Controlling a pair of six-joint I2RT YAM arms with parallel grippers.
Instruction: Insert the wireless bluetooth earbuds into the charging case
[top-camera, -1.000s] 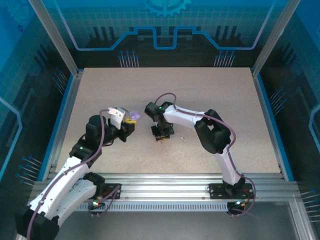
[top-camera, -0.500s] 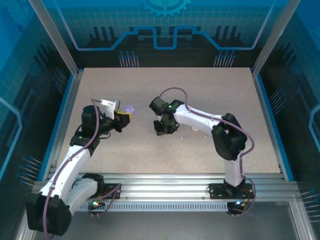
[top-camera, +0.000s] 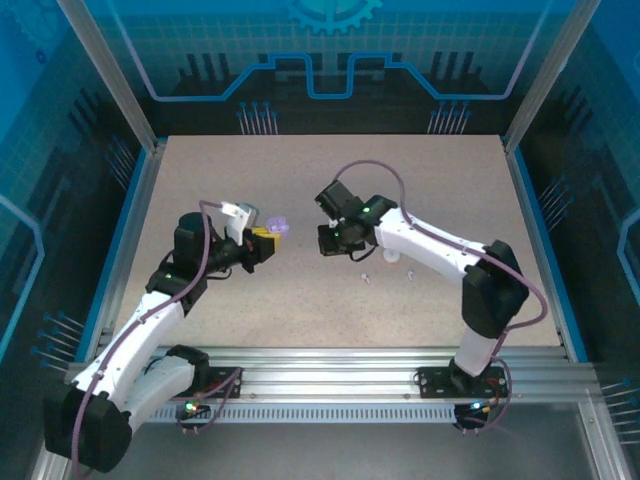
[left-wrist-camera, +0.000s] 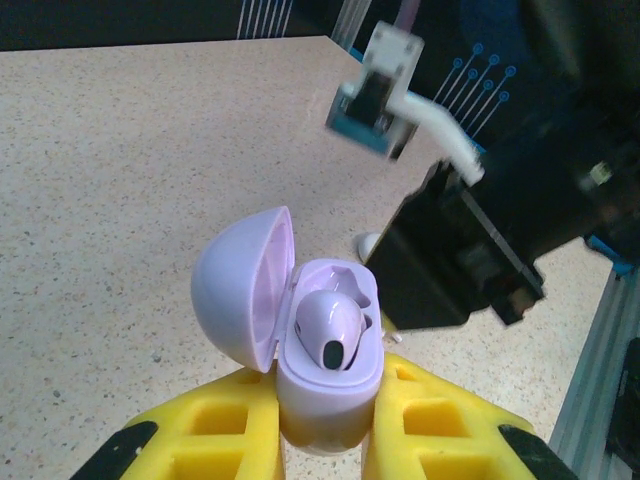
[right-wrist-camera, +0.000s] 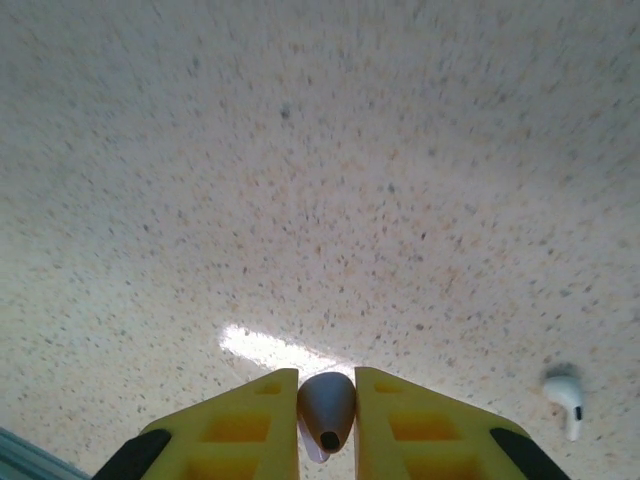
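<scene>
Seen from above, the speckled table (top-camera: 300, 170) carries a few loose things near the right gripper (top-camera: 332, 250). One small white bit (top-camera: 366, 277) lies at 4 o'clock from it, a second white bit (top-camera: 410, 272) lies further out toward 3 o'clock, and a bigger white lump (top-camera: 392, 255) sits just beside the right forearm, partly covered by it. From this height I cannot tell what they are. The right wrist camera tells more: a white bud (right-wrist-camera: 567, 395) with a short stem lies on the table at 3 o'clock of the yellow fingers (right-wrist-camera: 250, 425), well apart from them, with bare table between. These fingers are pressed together on a pale purple bud (right-wrist-camera: 325, 410), whose dark tip points to the camera. The top view does not show this bud, because the gripper body covers it. In the top view the left gripper (top-camera: 262, 238) carries the charging case (top-camera: 279, 227) as a small purple spot at 9 o'clock from the right gripper, with a clear gap between them. The left wrist camera shows the left gripper clamped on the lower shell, the lid (left-wrist-camera: 240, 290) swung open toward 9 o'clock, one seated bud (left-wrist-camera: 330, 325) inside, and a free socket (left-wrist-camera: 340, 275) behind it. At 2 o'clock the black right gripper body rises just behind the case and hides part of a white thing (left-wrist-camera: 368, 243) on the table
</scene>
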